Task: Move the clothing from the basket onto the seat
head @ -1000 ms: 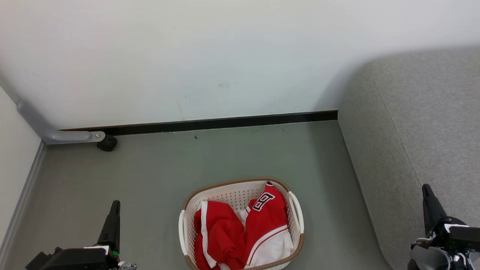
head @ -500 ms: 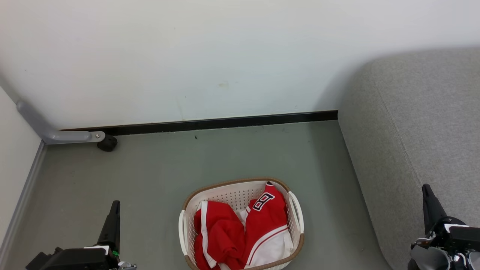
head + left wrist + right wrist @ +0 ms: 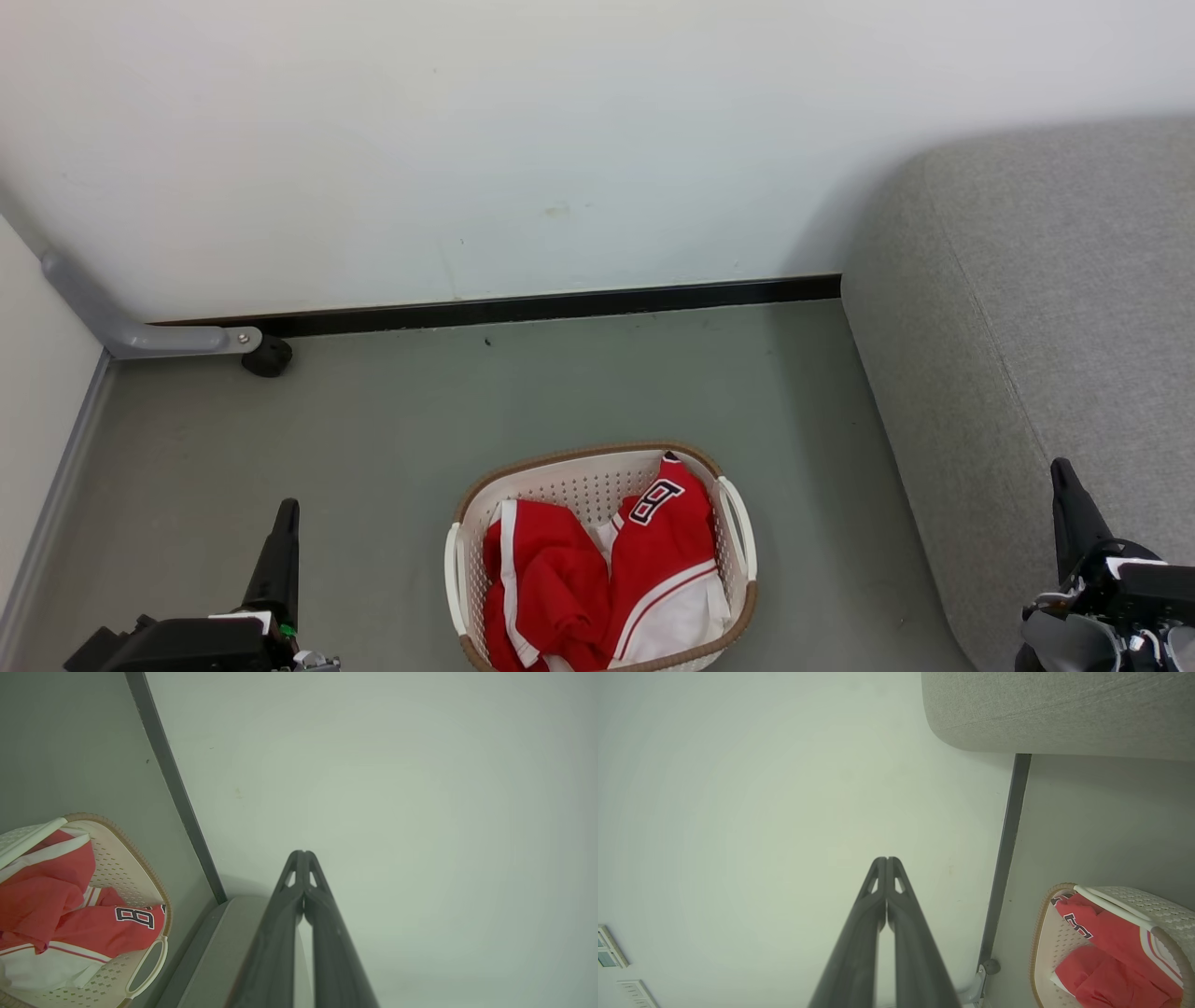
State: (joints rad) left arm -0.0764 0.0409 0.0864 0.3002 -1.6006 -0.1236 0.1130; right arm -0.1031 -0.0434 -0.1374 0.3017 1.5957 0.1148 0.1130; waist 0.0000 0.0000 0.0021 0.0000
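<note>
clothing lies bunched inside the basket, red folds with white panels, the number patch toward the far right corner. the basket stands on the grey floor, left of the seat and apart from it. the left hand and the right hand each have fingers pressed together, holding nothing, and point toward the white wall.

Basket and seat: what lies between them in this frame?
In the head view, a strip of bare grey floor separates the basket from the seat; nothing lies on that stretch.
</note>
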